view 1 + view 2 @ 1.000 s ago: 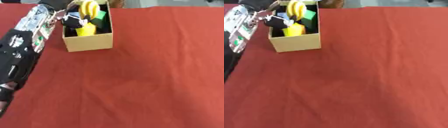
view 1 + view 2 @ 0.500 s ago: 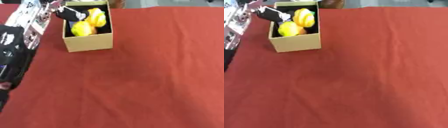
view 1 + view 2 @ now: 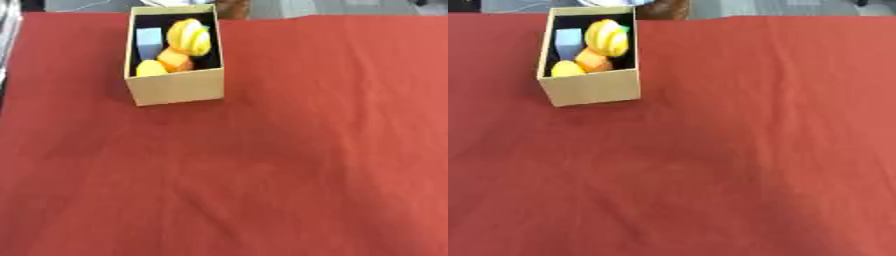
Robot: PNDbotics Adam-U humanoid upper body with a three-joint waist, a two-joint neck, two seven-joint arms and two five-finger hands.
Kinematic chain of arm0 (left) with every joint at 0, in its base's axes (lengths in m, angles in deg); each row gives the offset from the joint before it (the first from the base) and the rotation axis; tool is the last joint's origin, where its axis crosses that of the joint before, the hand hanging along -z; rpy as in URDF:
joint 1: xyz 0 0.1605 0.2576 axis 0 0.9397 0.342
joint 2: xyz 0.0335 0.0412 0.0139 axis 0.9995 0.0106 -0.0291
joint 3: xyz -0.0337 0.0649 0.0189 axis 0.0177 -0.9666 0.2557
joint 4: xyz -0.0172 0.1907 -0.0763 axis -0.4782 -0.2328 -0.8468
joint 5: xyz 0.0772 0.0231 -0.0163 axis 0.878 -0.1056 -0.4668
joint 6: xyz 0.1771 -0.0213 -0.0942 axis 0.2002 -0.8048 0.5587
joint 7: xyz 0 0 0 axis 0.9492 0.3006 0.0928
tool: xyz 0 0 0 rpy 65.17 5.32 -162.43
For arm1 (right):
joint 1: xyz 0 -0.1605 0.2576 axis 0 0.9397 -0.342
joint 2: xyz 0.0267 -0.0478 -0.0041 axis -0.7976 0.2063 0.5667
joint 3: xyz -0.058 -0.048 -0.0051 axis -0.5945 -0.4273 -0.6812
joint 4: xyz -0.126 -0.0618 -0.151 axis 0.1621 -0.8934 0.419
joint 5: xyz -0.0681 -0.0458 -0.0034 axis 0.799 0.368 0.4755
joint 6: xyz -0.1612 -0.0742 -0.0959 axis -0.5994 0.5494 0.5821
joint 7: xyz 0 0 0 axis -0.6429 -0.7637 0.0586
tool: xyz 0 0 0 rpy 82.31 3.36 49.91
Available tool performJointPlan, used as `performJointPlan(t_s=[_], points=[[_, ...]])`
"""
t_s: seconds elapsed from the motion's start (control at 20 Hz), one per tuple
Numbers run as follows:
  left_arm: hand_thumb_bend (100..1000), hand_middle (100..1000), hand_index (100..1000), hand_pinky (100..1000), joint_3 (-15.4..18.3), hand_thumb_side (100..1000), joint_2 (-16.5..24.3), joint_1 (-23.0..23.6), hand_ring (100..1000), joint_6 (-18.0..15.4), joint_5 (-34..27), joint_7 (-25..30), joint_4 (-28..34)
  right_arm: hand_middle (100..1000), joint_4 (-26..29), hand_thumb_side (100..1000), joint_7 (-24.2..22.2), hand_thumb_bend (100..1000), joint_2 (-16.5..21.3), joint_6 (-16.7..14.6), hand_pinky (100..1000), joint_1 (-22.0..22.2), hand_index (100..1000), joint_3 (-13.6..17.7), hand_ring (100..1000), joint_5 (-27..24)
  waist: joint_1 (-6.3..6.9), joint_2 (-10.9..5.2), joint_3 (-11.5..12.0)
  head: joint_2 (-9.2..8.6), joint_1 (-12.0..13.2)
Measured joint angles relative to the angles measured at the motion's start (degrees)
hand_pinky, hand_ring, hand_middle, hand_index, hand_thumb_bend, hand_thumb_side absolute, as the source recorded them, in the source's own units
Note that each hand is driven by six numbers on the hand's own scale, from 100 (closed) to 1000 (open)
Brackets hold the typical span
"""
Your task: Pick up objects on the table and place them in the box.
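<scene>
An open cardboard box (image 3: 175,88) stands on the red cloth at the upper left. Inside it lie a striped yellow rounded object (image 3: 190,36), a pale blue block (image 3: 149,39), an orange piece (image 3: 173,59) and a small yellow piece (image 3: 150,68). A bit of green (image 3: 624,29) peeks out behind the striped one. No loose object lies on the cloth. Neither hand shows in either view; only a thin grey strip (image 3: 7,30) runs along the left edge of the left eye view.
The red cloth (image 3: 289,150) covers the whole table, with light creases. Its far edge (image 3: 798,15) runs along the top, with grey floor and a brown object (image 3: 667,7) just beyond the box.
My left arm and hand, which hung over the box's left side, have drawn back out of the picture to the left. The box's contents now lie uncovered.
</scene>
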Motion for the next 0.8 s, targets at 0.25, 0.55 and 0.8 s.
performJointPlan(t_s=[0.25,0.55,0.8], points=[[225,776,893,793,2.6,561,2.2,6.5,790,-1.5,-12.2,-8.5,8.4,684,0.0,746,1.5,100,0.2,-1.2,914,-0.8,825,0.2,944,-0.1,-0.37,-0.62,0.3,-0.02,-0.3],[241,772,891,784,5.2,574,2.3,12.9,786,-9.2,-20.1,-14.6,9.6,697,0.0,660,3.8,100,0.2,-3.6,904,-2.3,823,0.7,931,-0.1,-0.77,-0.66,0.6,-0.48,-0.5],[256,768,891,779,6.5,578,1.8,16.8,783,-15.1,-23.3,-17.0,9.7,709,0.0,619,5.2,100,-1.0,-5.7,898,-3.1,825,0.8,933,0.4,-1.06,-0.66,0.7,-0.53,-0.5]])
